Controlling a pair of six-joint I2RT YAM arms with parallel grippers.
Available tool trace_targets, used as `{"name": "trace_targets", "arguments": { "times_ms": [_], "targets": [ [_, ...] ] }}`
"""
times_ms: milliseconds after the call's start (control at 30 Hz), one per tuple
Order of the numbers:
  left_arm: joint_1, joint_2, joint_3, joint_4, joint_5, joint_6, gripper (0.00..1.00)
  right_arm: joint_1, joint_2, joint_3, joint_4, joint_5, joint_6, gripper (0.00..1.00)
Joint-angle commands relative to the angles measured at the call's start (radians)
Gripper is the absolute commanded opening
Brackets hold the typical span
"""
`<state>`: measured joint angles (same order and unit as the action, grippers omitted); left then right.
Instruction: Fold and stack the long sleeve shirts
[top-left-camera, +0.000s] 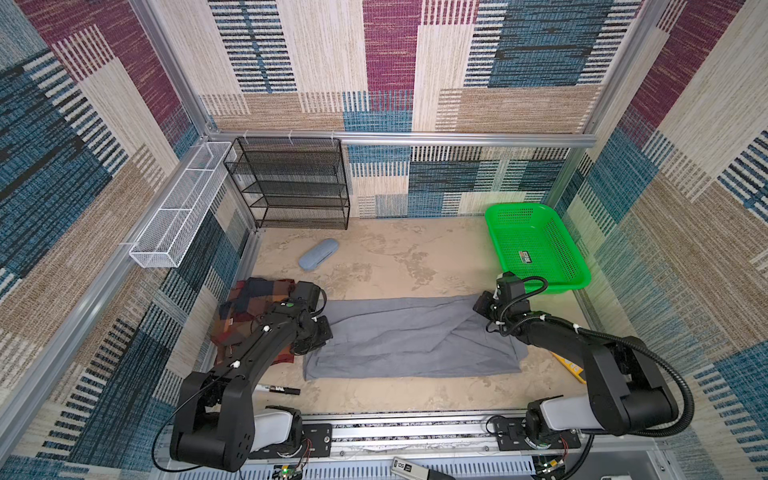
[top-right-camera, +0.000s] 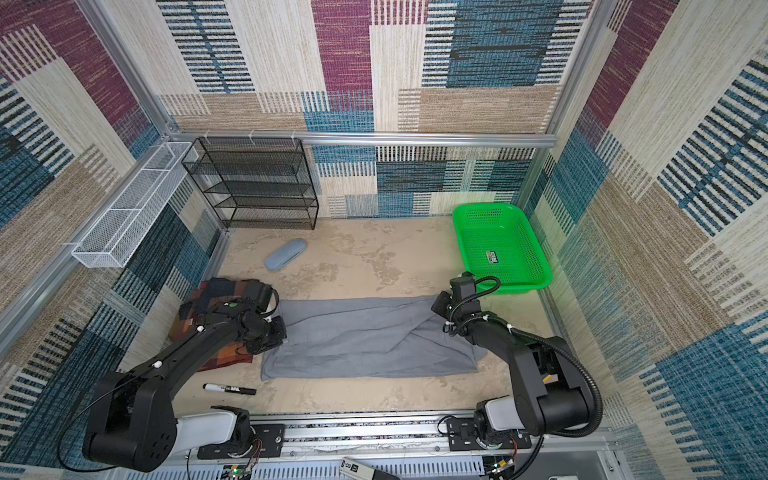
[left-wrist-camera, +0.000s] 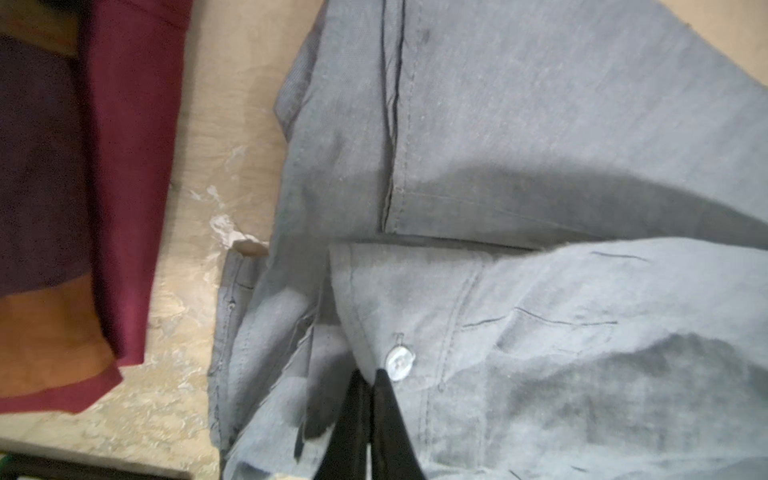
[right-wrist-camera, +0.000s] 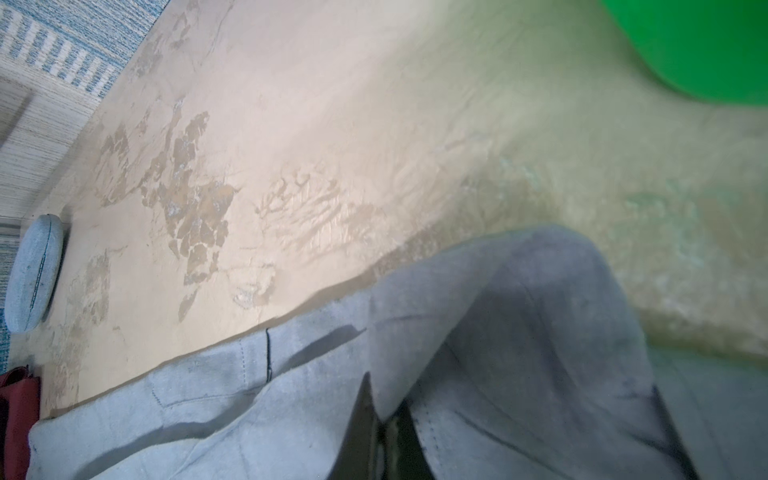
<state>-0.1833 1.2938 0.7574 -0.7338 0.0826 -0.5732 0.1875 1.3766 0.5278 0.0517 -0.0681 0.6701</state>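
Left gripper (left-wrist-camera: 369, 376) pinching grey shirt (top-left-camera: 407, 336) edge, button (left-wrist-camera: 400, 364) just beside tips. Right gripper (right-wrist-camera: 384, 401) pinching raised opposite end. I judge: paired hold for folding.

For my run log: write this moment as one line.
left gripper: shut on grey shirt | right gripper: shut on grey shirt | plaid shirt: lies apart

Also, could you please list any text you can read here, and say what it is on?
"IDS", as best I can tell: grey device at the front edge.
Marker: printed label, too blurred to read.
Basket sticker: too small to read.
Grey shirt: no text visible.
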Motion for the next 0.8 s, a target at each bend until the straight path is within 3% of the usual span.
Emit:
{"name": "trace_targets", "arguments": {
  "times_ms": [0, 200, 433, 633, 767],
  "targets": [
    [0.001, -0.006, -0.016, 0.017, 0.009, -0.025, 0.00, -0.002, -0.034, -0.058, -0.006, 0.015, 0.040, 0.07],
    [0.001, 0.000, -0.030, 0.036, 0.011, -0.031, 0.00, -0.002, -0.024, -0.119, -0.006, -0.005, 0.069, 0.11],
    [0.001, 0.004, -0.011, 0.028, 0.020, -0.027, 0.00, -0.002, -0.174, -0.049, -0.165, 0.024, 0.084, 0.36],
    [0.001, -0.015, 0.067, -0.022, -0.009, -0.009, 0.32, -0.002, -0.293, 0.009, -0.185, -0.008, 0.068, 0.43],
    [0.001, 0.008, 0.150, -0.046, -0.023, 0.010, 0.38, -0.002, -0.218, 0.012, -0.123, -0.068, 0.059, 0.39]
  ]
}}
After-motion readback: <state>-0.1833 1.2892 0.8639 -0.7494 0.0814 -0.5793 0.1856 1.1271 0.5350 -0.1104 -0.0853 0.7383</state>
